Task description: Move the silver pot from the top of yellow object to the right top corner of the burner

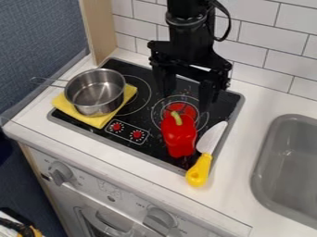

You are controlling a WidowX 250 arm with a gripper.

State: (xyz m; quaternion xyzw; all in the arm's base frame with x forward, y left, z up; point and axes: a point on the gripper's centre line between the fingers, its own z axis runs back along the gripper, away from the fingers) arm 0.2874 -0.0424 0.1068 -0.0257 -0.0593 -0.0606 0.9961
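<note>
Silver pot (96, 95) was set on yellow cloth (96, 122), stovetop's (228, 105) left edge, gripper (186, 99) was suspended above the stovetop's right side, jaws parted wide, nothing held.

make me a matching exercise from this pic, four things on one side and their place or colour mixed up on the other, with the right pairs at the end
1. pot
2. pepper
3. knife
4. sink

A. yellow handle, pale blade
B. grey, set into the counter
C. on the yellow cloth
D. red, green stem

Pairs: 1-C, 2-D, 3-A, 4-B
</note>
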